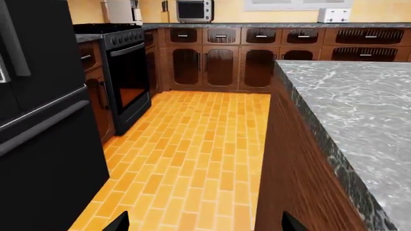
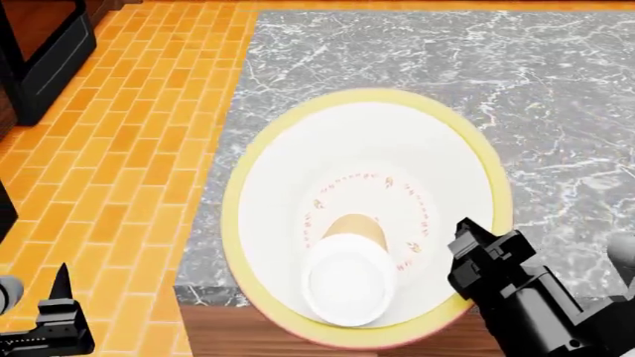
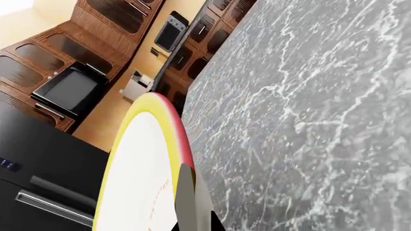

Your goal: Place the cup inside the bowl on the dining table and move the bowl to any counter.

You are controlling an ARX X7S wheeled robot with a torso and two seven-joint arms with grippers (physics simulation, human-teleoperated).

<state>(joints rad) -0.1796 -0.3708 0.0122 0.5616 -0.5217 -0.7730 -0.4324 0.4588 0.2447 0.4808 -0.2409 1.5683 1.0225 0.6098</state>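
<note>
Yellow-rimmed bowl (image 2: 367,216), cup (image 2: 347,275) inside it, is held up over the dining table (image 2: 555,97) edge; the right gripper (image 2: 474,249) pinches the bowl's near-right rim, while the left gripper (image 2: 50,316), well apart over the floor (image 2: 119,149), is open and empty

One cup (image 2: 347,271), one bowl (image 2: 367,212), one table (image 2: 555,104)

black oven (image 1: 128,72), toaster oven (image 1: 194,10), orange brick floor (image 1: 186,159)

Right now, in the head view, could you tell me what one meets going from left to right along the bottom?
left gripper → orange brick floor → cup, lying in the bowl → right gripper, at the bowl's rim.
</note>
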